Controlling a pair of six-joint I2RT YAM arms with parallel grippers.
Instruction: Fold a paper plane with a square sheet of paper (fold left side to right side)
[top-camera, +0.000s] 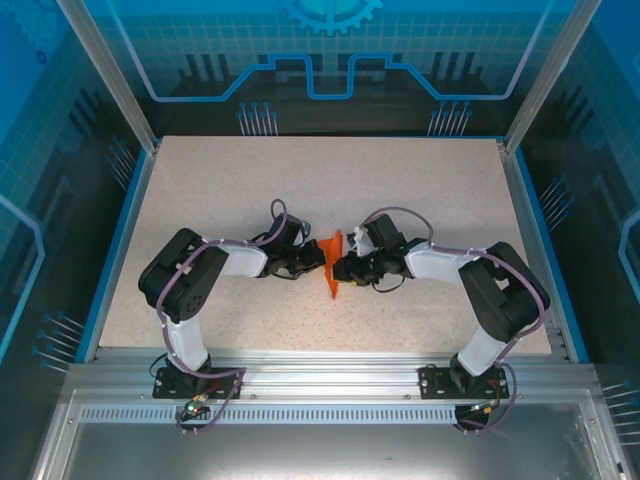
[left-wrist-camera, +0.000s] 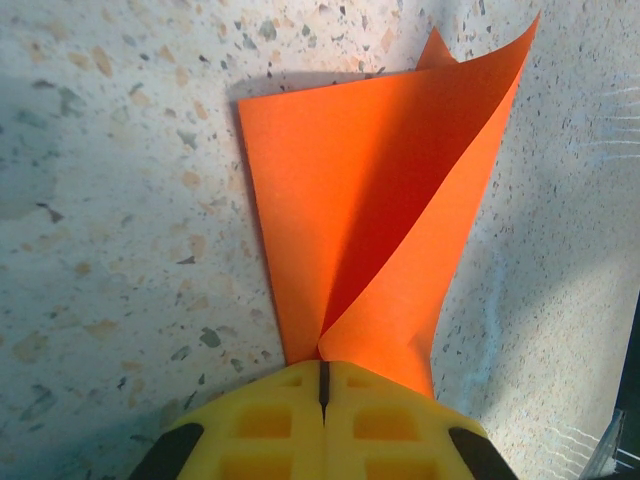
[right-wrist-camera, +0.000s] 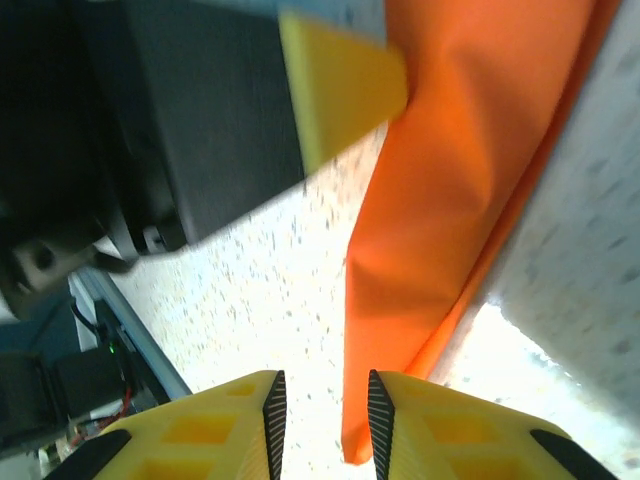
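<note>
Speckled table (top-camera: 200, 200), left hand (left-wrist-camera: 322, 368) clamped on square sheet of paper (left-wrist-camera: 370, 200), right hand (right-wrist-camera: 325, 385) narrowly apart at its edge

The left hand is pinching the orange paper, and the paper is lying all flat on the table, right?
Not flat. The left hand is pinching the orange paper, but one flap curls up off the table, as the left wrist view shows.
</note>
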